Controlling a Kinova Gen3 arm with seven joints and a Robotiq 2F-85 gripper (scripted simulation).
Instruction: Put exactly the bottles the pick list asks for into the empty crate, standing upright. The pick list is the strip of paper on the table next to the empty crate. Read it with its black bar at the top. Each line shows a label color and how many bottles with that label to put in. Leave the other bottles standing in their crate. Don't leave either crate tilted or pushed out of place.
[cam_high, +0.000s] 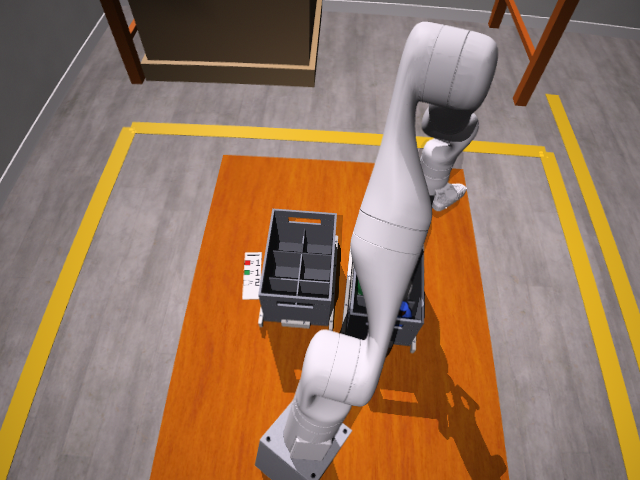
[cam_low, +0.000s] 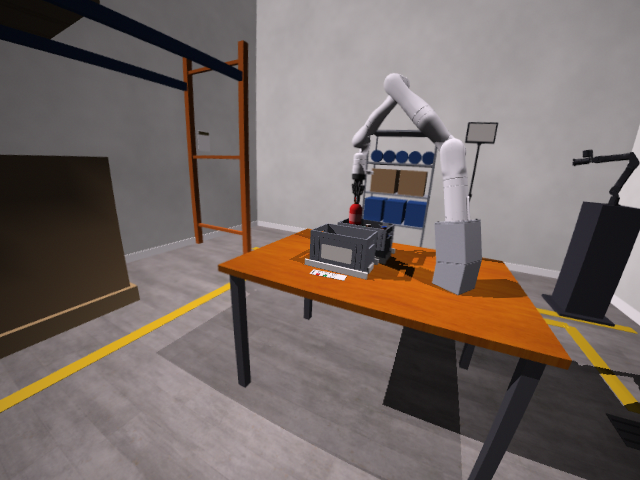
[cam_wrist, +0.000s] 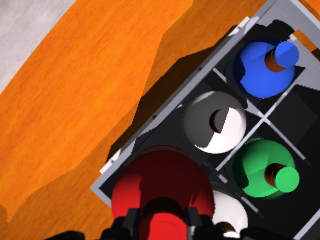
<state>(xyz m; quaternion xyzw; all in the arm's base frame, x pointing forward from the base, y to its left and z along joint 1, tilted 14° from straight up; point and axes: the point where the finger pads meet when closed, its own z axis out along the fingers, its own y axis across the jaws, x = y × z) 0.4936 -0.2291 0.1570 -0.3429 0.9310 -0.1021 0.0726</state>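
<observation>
My gripper (cam_low: 356, 199) (cam_wrist: 162, 223) is shut on the neck of a red bottle (cam_low: 355, 214) (cam_wrist: 162, 180). The bottle hangs upright over a corner of the source crate (cam_high: 405, 333) (cam_low: 384, 242) (cam_wrist: 180, 95); its lower end is hidden. In that crate stand a blue bottle (cam_wrist: 260, 75) (cam_high: 406, 310), a green bottle (cam_wrist: 252, 165) (cam_high: 360, 287), a half-shadowed white bottle (cam_wrist: 235, 131) and another white bottle (cam_wrist: 234, 210), partly hidden. The other crate (cam_high: 315, 311) (cam_low: 315, 251) has empty compartments. The pick list (cam_high: 251, 290) (cam_low: 328, 274) shows red 1, green 1, white 2.
The two crates stand side by side on the orange table (cam_high: 206, 361) (cam_low: 403, 299), with a narrow gap between them. The arm (cam_high: 395, 222) (cam_low: 421, 111) passes over the source crate and hides much of it in the top view.
</observation>
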